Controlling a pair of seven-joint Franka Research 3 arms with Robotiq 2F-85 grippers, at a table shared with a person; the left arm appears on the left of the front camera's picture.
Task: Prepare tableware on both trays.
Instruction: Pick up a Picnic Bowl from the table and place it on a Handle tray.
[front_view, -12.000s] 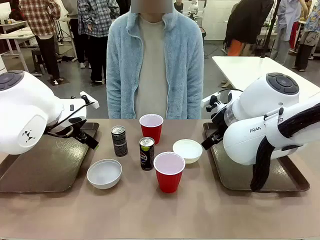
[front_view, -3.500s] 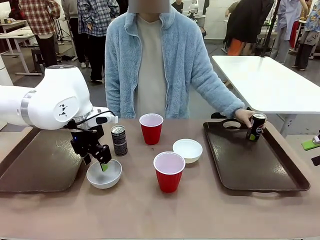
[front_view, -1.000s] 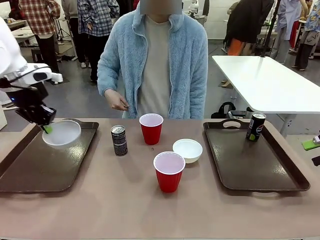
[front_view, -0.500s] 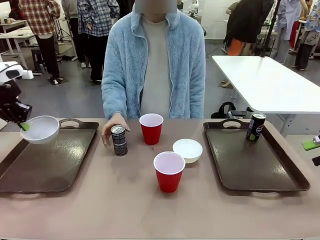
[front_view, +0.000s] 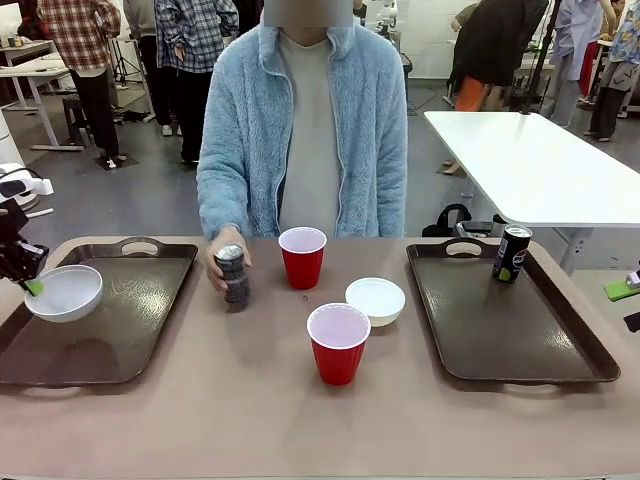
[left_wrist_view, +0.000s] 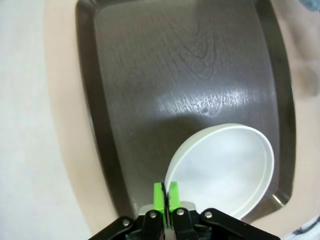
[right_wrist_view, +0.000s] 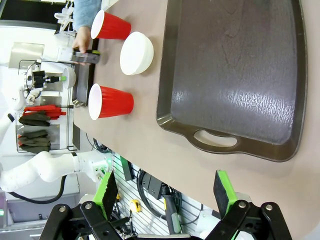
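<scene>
White bowl (front_view: 63, 293) at left edge of frame, over left end of left tray (front_view: 130, 330). Robot left hand (front_view: 30, 286) pinches bowl rim, green pads (left_wrist_view: 158, 192) tight on it. Person's hand (front_view: 222, 262) grips dark can (front_view: 235, 282) just right of that tray. Second bowl (front_view: 375, 300), far red cup (front_view: 303, 256), near red cup (front_view: 338, 343) on counter (front_view: 300, 420), mid frame. Other can (front_view: 511, 253) stands on right tray (front_view: 520, 340), upper right corner. Robot right hand (right_wrist_view: 166, 192) spread wide, holding nothing.

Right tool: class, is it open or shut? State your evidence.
Open. The right tool has its green-padded fingers spread wide apart, gripping nothing.
</scene>
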